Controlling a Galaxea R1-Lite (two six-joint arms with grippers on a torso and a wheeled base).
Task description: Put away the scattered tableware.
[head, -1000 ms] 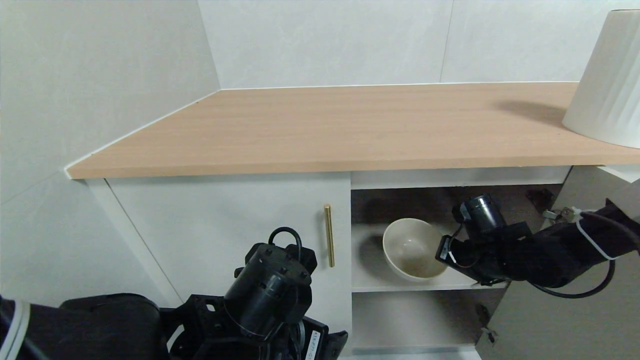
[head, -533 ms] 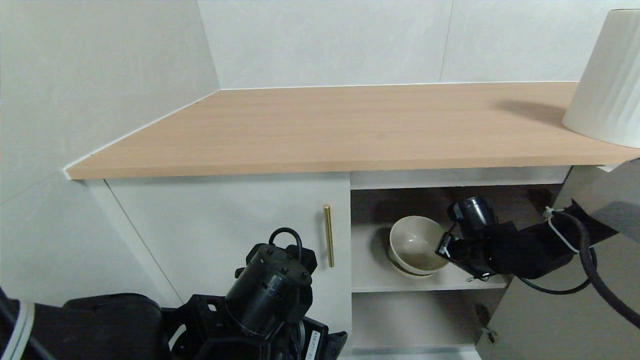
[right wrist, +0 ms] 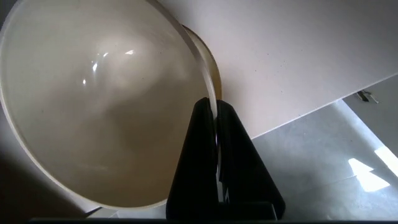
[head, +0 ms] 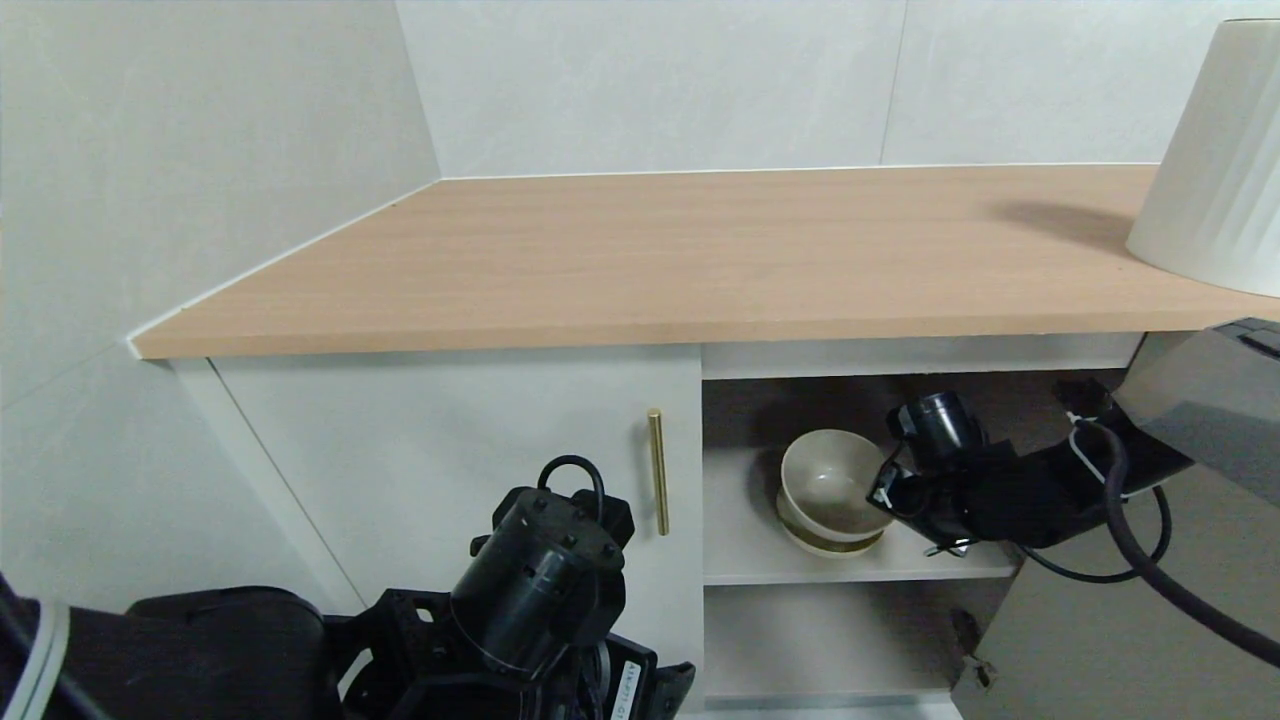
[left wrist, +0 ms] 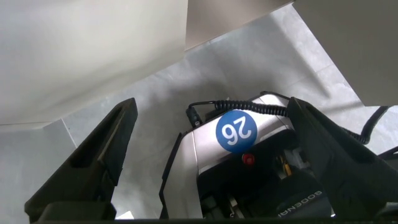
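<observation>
Bowl (head: 828, 485), cream, was inside the open cupboard over the upper shelf (head: 740, 555), tipped toward the robot. Its base sat on or just above a second, olive-rimmed dish (head: 830, 545); contact could not be told. Right gripper (head: 885, 497) was clamped on the bowl's near rim, one finger inside and one outside. Left gripper (left wrist: 212, 106) hung low before the closed door (head: 450, 450), fingers spread, holding nothing.

Judgement: the placing step looked nearly done. To finish well:
- Level the bowl so it nests squarely in the lower dish.
- Lower it until its weight rests there.
- Part the fingers only a little and draw straight back, minding the open door (head: 1090, 640) to the right. A snagged rim would drag the bowl off the stack.
</observation>
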